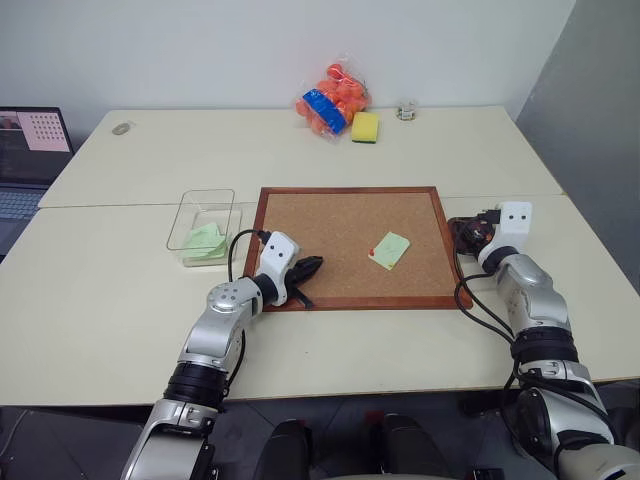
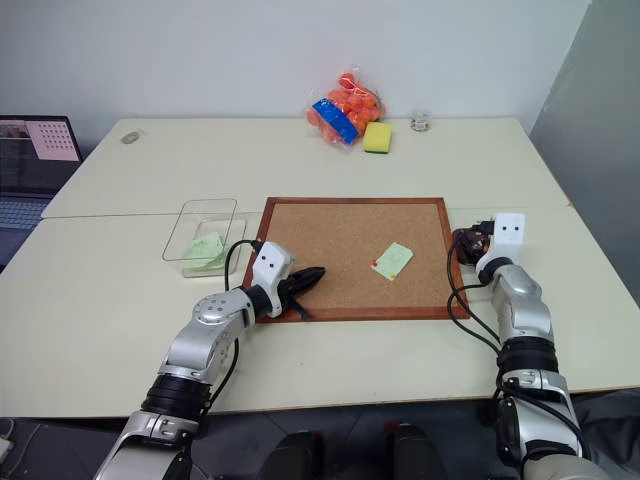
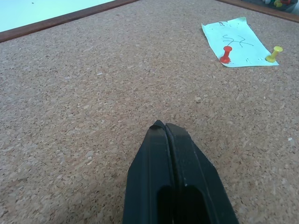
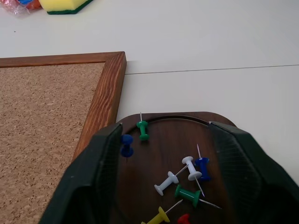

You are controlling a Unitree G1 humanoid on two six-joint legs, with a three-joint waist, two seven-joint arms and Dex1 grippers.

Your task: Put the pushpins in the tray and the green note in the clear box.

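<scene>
Left eye view first, working across from the left. I see the clear box (image 1: 203, 222) on the table (image 1: 120, 290) just beside the cork board (image 1: 340, 225), outside its left frame, with a crumpled pale green paper (image 1: 205, 243) inside it. Next comes my left gripper (image 1: 306, 267), low over the board's near left corner. In the left wrist view its two black fingers (image 3: 161, 172) are pressed flat together with nothing between them, tips pointing along the cork toward the green note (image 3: 239, 41).

That note lies ahead of the closed tips, well apart from them, flat on the cork in the board's right half. It is pinned at its near edge by a red pushpin (image 3: 226, 53) and a yellow pushpin (image 3: 274, 53), both standing upright.

Further right, off the board's right frame, my right gripper (image 2: 468, 243) sits over the tray (image 4: 219, 119). In the right wrist view its jaws stand wide apart, one finger on each side of the dish, gripping nothing. Between them, loose on the brown surface, I count a dark blue pin (image 4: 126, 144) close to one finger, a green one (image 4: 142, 130), two white ones (image 4: 167, 183), another blue (image 4: 202, 168), another green (image 4: 188, 193), and a yellow (image 4: 158, 217) and a red (image 4: 183, 219) nearest the camera.

At the far edge of the table sit a yellow sponge (image 1: 365, 126) and a bag of orange balls (image 1: 333, 98).
</scene>
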